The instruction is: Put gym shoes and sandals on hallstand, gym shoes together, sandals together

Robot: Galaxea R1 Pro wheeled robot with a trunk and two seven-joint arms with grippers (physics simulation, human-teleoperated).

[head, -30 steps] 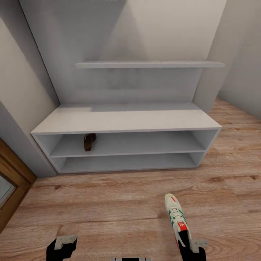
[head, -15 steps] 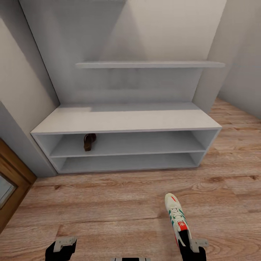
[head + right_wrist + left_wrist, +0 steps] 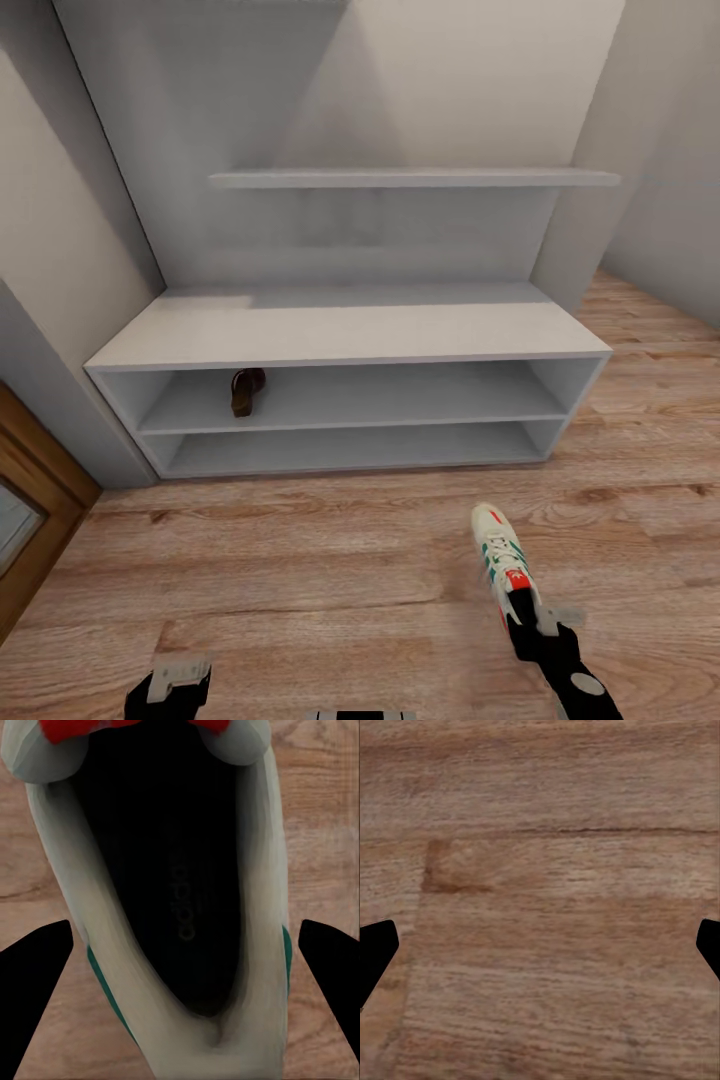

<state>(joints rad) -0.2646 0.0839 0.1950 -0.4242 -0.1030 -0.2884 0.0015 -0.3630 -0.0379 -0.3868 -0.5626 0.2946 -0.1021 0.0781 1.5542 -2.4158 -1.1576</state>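
Gym shoe has been carried closer to the hallstand in the last second, heel clamped in the right gripper. Left gripper is held apart, empty. One sandal is seen in the hallstand's upper bay; placement is judged next.

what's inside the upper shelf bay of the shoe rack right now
One brown sandal sits near the left end of the shoe rack's upper bay; the bay's back top is hidden under the bench top.

The head camera looks forward and down from well back of the hallstand. The left wrist camera faces bare floor closely. The right wrist camera peers closely into a gym shoe, shared with the head view.
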